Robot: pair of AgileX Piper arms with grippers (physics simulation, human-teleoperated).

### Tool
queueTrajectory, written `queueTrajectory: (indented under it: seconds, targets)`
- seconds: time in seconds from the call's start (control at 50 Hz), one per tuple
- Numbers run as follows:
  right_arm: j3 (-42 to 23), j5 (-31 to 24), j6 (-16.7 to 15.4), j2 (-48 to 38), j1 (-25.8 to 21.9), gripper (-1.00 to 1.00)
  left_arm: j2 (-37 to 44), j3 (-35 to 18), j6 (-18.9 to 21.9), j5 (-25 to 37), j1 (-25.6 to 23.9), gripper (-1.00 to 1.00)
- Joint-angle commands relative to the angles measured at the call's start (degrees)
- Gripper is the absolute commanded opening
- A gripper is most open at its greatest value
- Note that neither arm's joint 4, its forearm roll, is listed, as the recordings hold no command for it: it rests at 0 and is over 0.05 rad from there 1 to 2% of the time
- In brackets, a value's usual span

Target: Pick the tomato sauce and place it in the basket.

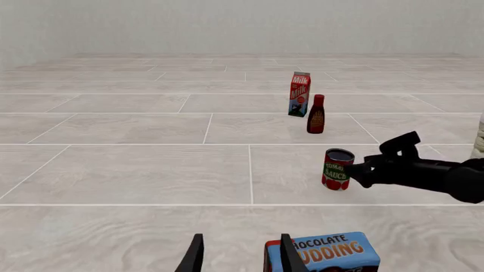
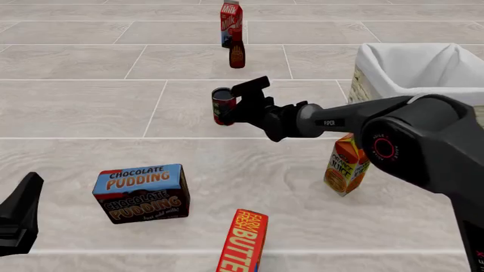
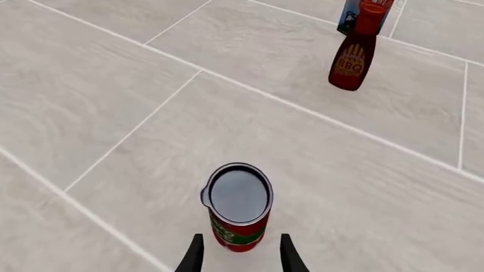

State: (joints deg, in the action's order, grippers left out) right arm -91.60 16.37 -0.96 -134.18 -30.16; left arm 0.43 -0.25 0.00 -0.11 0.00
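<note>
The tomato sauce [image 2: 222,106], a small red can with a green band and a dark top, stands upright on the tiled floor. In the right wrist view the tomato sauce [image 3: 239,207] sits between the fingers of my right gripper [image 3: 240,239], which is open with a small gap on each side. My right gripper [image 2: 236,107] reaches it from the right. The basket [image 2: 408,62], pale wicker with a white lining, stands at the far right behind that arm. My left gripper [image 1: 240,243] is open and holds nothing, low at the near left [image 2: 21,212].
A milk carton [image 2: 230,20] and a dark BBQ bottle [image 2: 237,54] stand beyond the can. A chocolate pudding box [image 2: 141,192] and a butter box [image 2: 243,241] lie in the near middle. An orange juice carton [image 2: 345,167] stands under my right arm.
</note>
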Motion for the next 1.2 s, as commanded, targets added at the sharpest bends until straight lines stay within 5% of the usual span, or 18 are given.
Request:
queueTrajectory:
  seconds: [0.02,1.2]
  targets:
    - [-0.9,-0.3,0.1,-0.9,0.2,1.00,0.0,0.0,0.0,0.0,0.0,1.00]
    - [-5.4,-2.0,1.2,-4.6,0.1,1.00,0.0,0.0,0.0,0.0,0.0,1.00]
